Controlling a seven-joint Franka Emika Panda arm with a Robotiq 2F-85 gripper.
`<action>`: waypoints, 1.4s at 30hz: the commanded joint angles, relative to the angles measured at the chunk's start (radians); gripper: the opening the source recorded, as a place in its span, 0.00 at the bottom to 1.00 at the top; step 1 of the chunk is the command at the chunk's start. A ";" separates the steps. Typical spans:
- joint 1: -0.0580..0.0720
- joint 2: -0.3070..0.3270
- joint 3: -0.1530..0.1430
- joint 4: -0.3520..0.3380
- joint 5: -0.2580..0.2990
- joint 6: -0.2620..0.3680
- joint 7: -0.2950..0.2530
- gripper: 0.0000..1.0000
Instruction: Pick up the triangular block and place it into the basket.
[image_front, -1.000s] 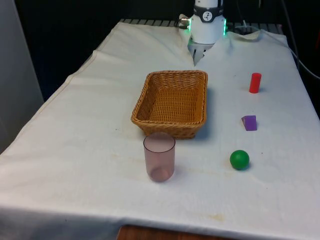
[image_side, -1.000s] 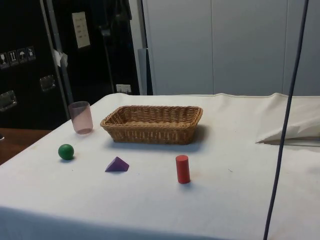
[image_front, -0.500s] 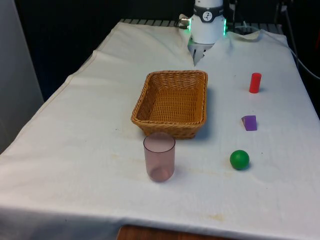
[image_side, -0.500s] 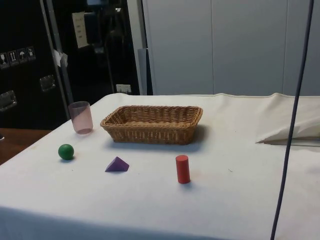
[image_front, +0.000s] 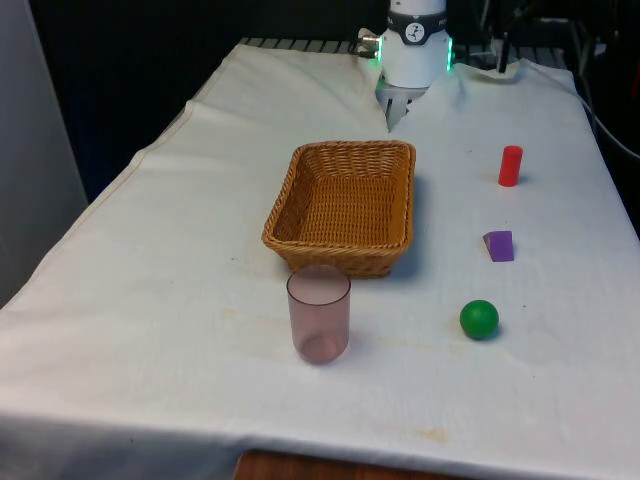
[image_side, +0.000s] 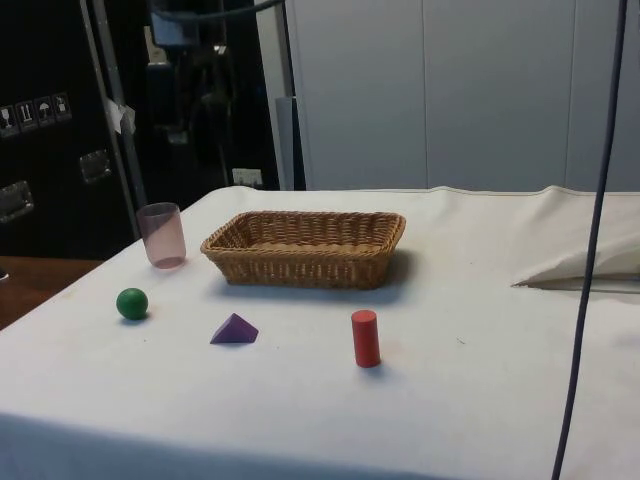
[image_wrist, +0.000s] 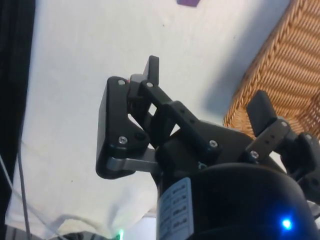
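The triangular block (image_front: 499, 245) is purple and lies on the cloth toward the front view's right, between a red cylinder and a green ball. It also appears as a small pyramid (image_side: 234, 330) in the side view, and its edge (image_wrist: 189, 2) shows in the wrist view. The wicker basket (image_front: 352, 146) stands mid-table, holding nothing; I also see its wall (image_side: 300, 265) and rim (image_wrist: 280, 75). My gripper (image_front: 393, 118) hangs above the cloth just beyond the basket's far end. Its two fingers stand apart, open (image_wrist: 206, 89), with nothing between them.
A red cylinder (image_front: 510, 166) stands upright beyond the block, also seen as (image_side: 366, 338). A green ball (image_front: 479, 319) lies nearer the table's front. A translucent pink cup (image_front: 319, 313) stands upright just in front of the basket. A dark cable (image_side: 590, 250) hangs at the side view's right.
The hanging cable in the side view has swung slightly. The gripper has moved; the block and the basket have not moved.
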 joint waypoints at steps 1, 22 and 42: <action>0.004 0.007 0.001 0.000 -0.012 0.019 0.019 1.00; 0.005 0.104 0.022 -0.039 -0.047 0.177 0.080 1.00; -0.010 0.180 0.014 -0.095 -0.050 0.311 0.053 1.00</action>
